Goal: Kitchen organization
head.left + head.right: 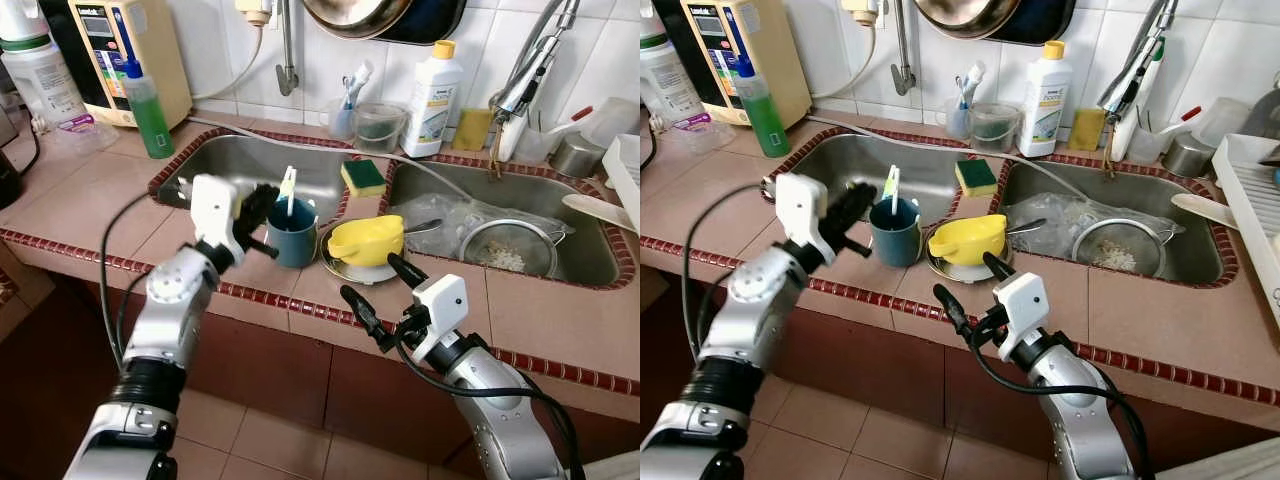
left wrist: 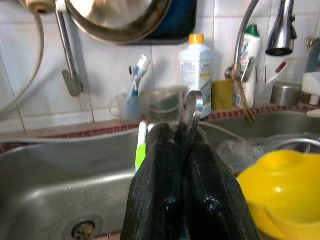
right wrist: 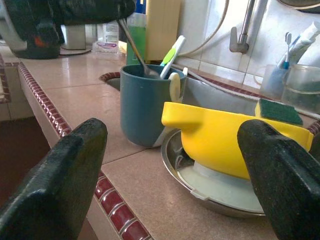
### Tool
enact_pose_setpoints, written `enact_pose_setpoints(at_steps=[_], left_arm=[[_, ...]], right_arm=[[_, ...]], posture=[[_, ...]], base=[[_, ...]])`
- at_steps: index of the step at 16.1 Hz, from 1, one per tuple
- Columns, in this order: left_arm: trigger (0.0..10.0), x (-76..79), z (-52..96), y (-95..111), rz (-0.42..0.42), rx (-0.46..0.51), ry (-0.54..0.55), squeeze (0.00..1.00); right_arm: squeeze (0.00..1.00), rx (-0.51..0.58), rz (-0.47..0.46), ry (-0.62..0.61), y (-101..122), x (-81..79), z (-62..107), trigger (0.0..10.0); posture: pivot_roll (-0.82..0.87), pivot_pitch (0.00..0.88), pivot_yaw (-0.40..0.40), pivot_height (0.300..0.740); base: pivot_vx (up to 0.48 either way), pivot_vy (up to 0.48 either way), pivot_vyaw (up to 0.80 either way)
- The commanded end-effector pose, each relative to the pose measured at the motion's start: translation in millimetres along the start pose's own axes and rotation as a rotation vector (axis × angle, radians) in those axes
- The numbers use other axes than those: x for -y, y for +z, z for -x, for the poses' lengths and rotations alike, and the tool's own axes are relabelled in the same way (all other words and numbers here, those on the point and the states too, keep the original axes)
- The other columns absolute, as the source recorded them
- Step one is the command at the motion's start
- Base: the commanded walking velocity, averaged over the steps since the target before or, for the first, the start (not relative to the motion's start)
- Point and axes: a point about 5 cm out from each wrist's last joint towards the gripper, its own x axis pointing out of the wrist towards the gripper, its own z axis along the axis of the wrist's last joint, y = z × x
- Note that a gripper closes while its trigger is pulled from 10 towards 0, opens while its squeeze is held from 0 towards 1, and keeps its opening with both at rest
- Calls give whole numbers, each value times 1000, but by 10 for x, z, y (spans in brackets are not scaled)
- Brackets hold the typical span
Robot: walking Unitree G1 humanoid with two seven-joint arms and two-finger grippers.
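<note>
now the left gripper (image 1: 262, 215) sits just left of the blue cup (image 1: 292, 234), its two black fingers pressed together on the handle of a metal utensil (image 2: 190, 107), which the right wrist view shows slanting down into the cup beside a green-and-white toothbrush (image 1: 288, 184). the cup stands on the tiled counter (image 1: 90, 205) at the near edge of the left sink (image 1: 215, 160), with the yellow bowl (image 1: 366, 240) just to its right on a metal plate (image 1: 345, 268).

the right gripper (image 1: 380, 292) hangs near the counter's front edge, fingers spread wide and holding nothing, pointed at the bowl and plate.

the step looks like dropping or lifting the utensil at the cup. to do it well, keep the handle steep so the tip clears the rim, move slowly so the light cup does not tip toward the sink, and avoid knocking the toothbrush.

counted: one cup, one yellow bowl, one plate under it, two sink basins, one green sponge (image 1: 362, 176) on the divider, one strainer (image 1: 505, 247) in the right sink (image 1: 590, 255), two white bottles (image 1: 432, 98) at the far wall.
</note>
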Motion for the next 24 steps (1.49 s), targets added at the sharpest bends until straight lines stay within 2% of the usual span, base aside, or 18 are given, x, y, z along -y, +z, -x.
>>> enact_pose_setpoints(at_steps=[1, 6, 11, 12, 15, 24], left_arm=[[10000, -34, -37, 125, -24, 32, -10, 0], [10000, 40, -58, 191, -33, 45, -65, 0], [10000, 34, -83, 333, -64, 71, -111, 0], [10000, 21, -81, 342, -100, 69, -106, 0], [10000, 25, -75, 318, -97, 61, -113, 0], [10000, -146, -62, 498, -145, 99, -78, 0]], right_arm=[[0, 22, 2, 5, 66, -3, -30, 10000], [0, 25, -1, 7, 69, -8, -43, 10000], [0, 27, -1, 14, 74, -7, -61, 10000], [0, 27, 1, 18, 73, -12, -64, 10000], [0, 26, 1, 25, 67, -22, -73, 10000], [0, 41, 8, 38, 100, -4, -106, 10000]], posture=[[-120, 37, 51, 740], [-118, 35, 50, 740], [-118, 26, 47, 740], [-117, 21, 46, 740], [-120, 11, 45, 740], [-125, 0, 39, 740]], base=[[0, 0, 0], [0, 0, 0], [0, 0, 0], [0, 0, 0], [0, 0, 0], [0, 0, 0]])
